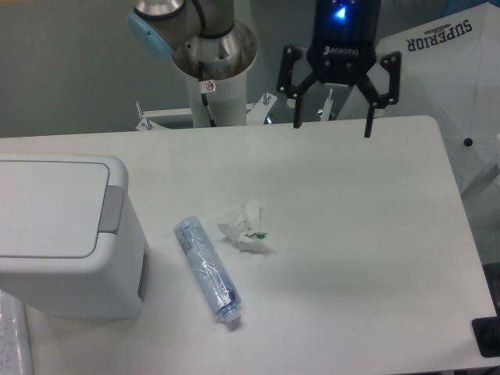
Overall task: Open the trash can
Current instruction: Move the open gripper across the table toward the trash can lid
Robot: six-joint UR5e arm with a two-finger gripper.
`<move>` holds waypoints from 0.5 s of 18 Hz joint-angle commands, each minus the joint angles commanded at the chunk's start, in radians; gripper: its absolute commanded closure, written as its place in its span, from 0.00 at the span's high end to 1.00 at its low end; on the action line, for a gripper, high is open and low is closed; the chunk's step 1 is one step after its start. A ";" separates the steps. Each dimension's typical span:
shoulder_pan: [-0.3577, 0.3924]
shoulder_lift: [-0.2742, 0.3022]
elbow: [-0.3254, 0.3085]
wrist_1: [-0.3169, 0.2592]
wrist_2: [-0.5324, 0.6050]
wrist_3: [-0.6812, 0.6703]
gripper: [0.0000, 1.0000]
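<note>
- Here, the trash can [66, 234] stands at the table's left edge, a large boxy white plastic bin with rounded corners; its flat rectangular lid is down, so nothing of its inside can be seen.
- A grey push panel [112, 209] runs along the lid's right side, smooth and slightly darker than the glossy white shell.
- The gripper [331, 126] hangs above the table's far edge, well apart from the trash can, its two black fingers spread wide with nothing between them; a blue light glows on its body.
- A clear plastic bottle [206, 269] lies on its side near the middle of the white table [367, 258], cylindrical and crinkled, its cap end pointing toward the near edge.
- Just beside the bottle lies a crumpled white wrapper [246, 227] with a small green mark, irregular and creased.
</note>
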 joint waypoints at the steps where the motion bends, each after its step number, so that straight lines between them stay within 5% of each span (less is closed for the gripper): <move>1: -0.023 -0.002 -0.003 0.000 0.020 -0.020 1.00; 9: -0.235 -0.067 0.000 0.000 0.135 -0.346 1.00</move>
